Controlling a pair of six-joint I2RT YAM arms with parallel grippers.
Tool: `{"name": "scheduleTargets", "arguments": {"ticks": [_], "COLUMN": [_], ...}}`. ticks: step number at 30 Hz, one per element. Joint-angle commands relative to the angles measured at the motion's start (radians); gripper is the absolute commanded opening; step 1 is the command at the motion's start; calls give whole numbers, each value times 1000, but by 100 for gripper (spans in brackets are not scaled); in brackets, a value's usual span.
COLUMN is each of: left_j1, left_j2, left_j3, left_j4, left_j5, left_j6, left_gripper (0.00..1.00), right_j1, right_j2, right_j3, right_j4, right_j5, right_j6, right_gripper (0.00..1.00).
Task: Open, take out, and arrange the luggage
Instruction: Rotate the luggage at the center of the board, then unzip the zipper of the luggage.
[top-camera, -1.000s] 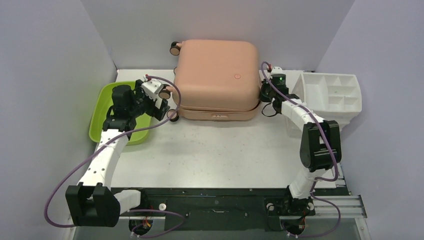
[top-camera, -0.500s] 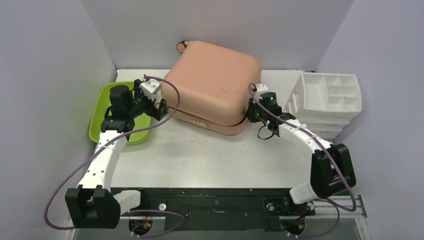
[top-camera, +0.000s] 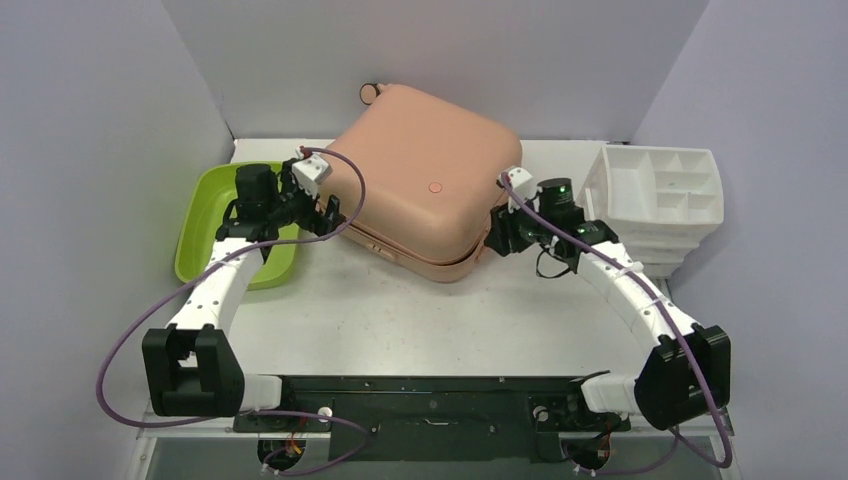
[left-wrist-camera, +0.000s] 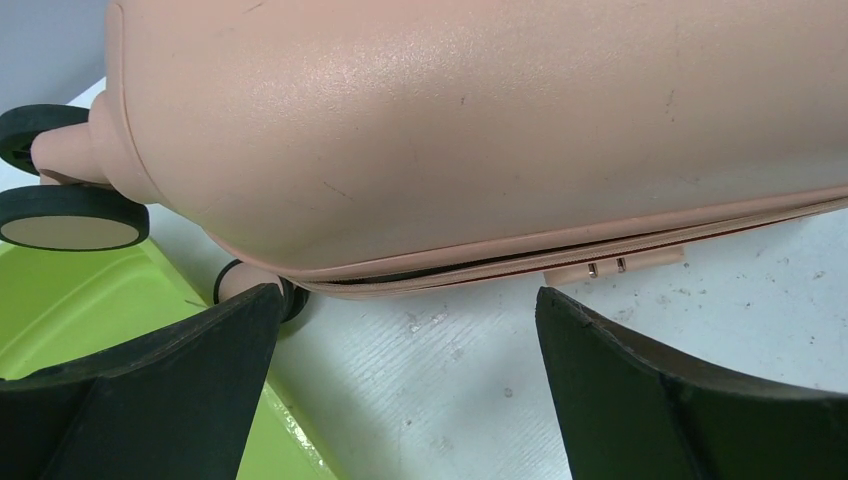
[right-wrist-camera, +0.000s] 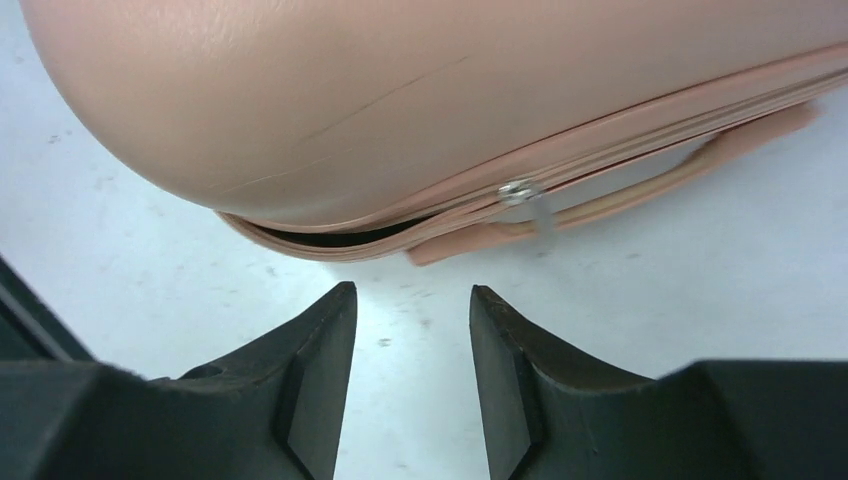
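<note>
Speckled white table is bearing the salmon-pink suitcase, lying shut ahead of my wide-spread left gripper and narrowly parted, empty right gripper; opening, unpacking and arranging are remaining.

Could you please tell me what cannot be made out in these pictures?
- Contents of the luggage: every view, hidden by the shell; only a dark slit shows in the right wrist view.
- Its logo: top view, too small to read.
- Seam beyond the zipper pull: right wrist view, cut off by the frame edge.
- The green tub: top view, partly behind the left arm.
</note>
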Motion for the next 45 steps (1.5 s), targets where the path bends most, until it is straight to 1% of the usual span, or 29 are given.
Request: {"name": "scheduleTargets", "arguments": {"ticks": [1, 2, 3, 4, 5, 7, 11, 20, 25, 27, 29, 30, 31, 32, 33, 34, 37, 41, 45], "left_j1": [-8, -10, -15, -17, -23, -34, -59, -82, -92, -96, -100, -102, -105, -107, -109, -111, -122, -133, -142], "left_j2": [17, 18, 18, 17, 15, 13, 1, -16, -21, -24, -28, -29, -31, -34, -36, -39, -55, -77, -82], "left_j3": [66, 70, 72, 74, 75, 74, 64, 37, 33, 31, 30, 29, 26, 23, 22, 19, 8, -9, -25], "left_j4": [56, 56, 56, 56, 55, 48, 34, 47, 47, 45, 44, 44, 43, 43, 42, 41, 34, 30, 29], "left_j5": [39, 42, 45, 50, 51, 52, 39, 25, 20, 18, 15, 14, 12, 12, 12, 12, 12, 15, 15], "left_j6": [-6, -7, -7, -7, -6, 1, 17, 21, 28, 34, 40, 43, 45, 46, 48, 50, 65, 78, 83], "left_gripper": [96, 96, 96, 96, 96, 96, 96, 96, 96, 96, 96, 96, 96, 96, 96, 96, 96, 96, 96], "right_j1": [-121, -130, -143, -147, -150, -150, -148, -117, -103, -97, -96, -95, -94, -95, -96, -97, -106, -120, -122], "right_j2": [-26, -18, -2, 10, 36, 84, 186, 326, 344, 345, 347, 350, 352, 354, 355, 355, 343, 323, 324], "right_j3": [109, 114, 120, 123, 130, 146, 201, 241, 243, 232, 224, 225, 225, 227, 229, 232, 241, 242, 261], "right_j4": [-106, -117, -140, -152, -185, -209, -220, -126, -100, -55, -5, 13, 21, 33, 40, 42, 50, 68, 92], "right_j5": [-119, -135, -138, -149, -152, -165, -186, -181, -220, -207, -183, -175, -152, -138, -105, -88, -3, 117, 274], "right_j6": [-319, -369, -474, -534, -644, -745, -790, -734, -700, -662, -616, -596, -589, -570, -559, -554, -513, -457, -386], "right_gripper": [43, 44, 44, 45, 45, 46, 46, 44, 42, 39, 34, 28, 25, 17, 14, 8, 0, 0, 0]}}
